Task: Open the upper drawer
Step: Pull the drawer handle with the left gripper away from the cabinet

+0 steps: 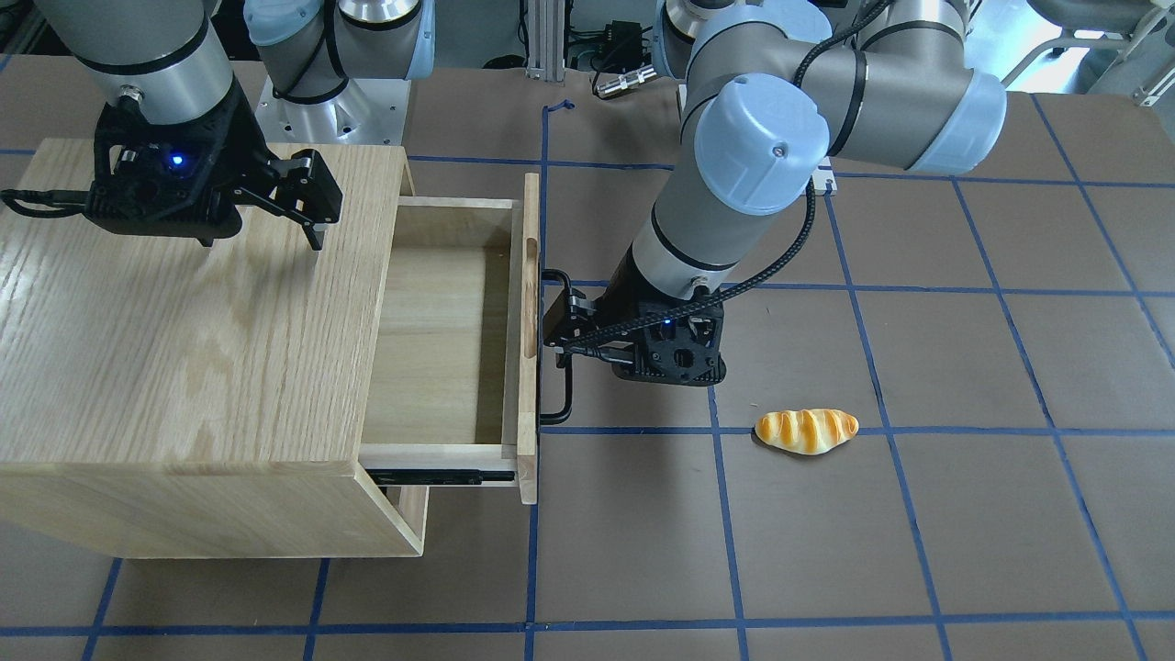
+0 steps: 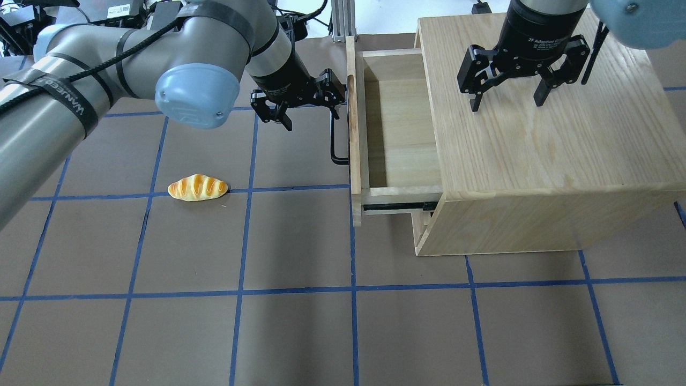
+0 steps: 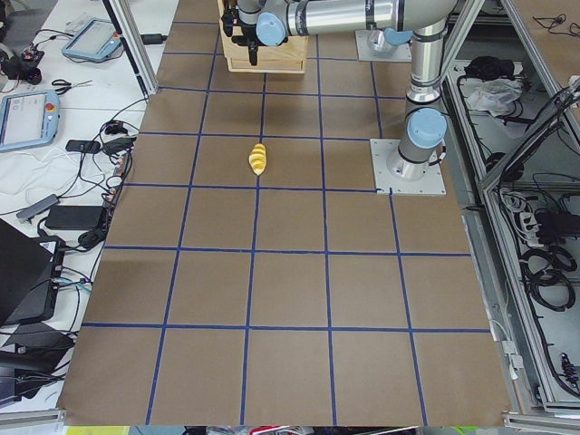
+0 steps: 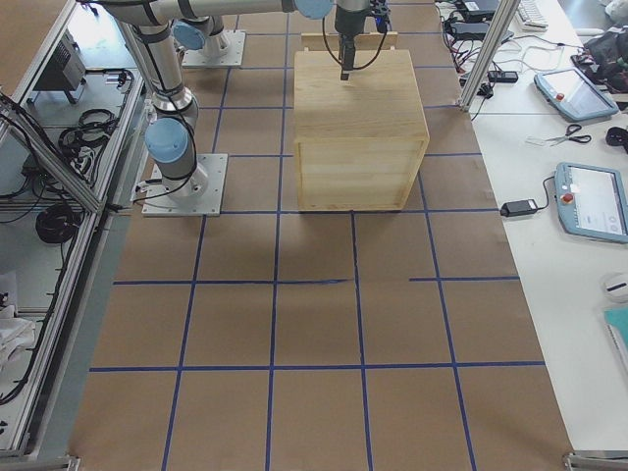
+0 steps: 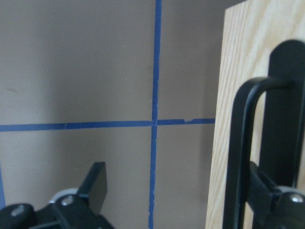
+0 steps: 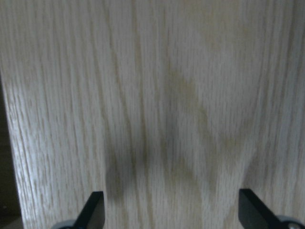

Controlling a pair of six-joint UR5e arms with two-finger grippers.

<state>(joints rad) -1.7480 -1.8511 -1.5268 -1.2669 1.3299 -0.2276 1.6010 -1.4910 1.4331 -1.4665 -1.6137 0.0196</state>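
Observation:
The upper drawer (image 1: pixel 441 330) is pulled well out of the pale-wood cabinet (image 1: pixel 184 321), and its inside is bare; it also shows in the overhead view (image 2: pixel 396 134). Its black bar handle (image 2: pixel 335 139) sits on the front panel (image 1: pixel 528 340). My left gripper (image 2: pixel 311 115) is open at the handle. In the left wrist view (image 5: pixel 181 191) one finger sits behind the bar (image 5: pixel 238 143), against the panel, and the other stands free over the table. My right gripper (image 2: pixel 506 104) is open, fingertips down at the cabinet top; the right wrist view (image 6: pixel 171 214) shows only wood between them.
A toy bread roll (image 1: pixel 806 431) lies on the brown, blue-taped table, a short way from the drawer front on my left arm's side. It also shows in the overhead view (image 2: pixel 197 187). The black drawer slide (image 1: pixel 441 476) is exposed.

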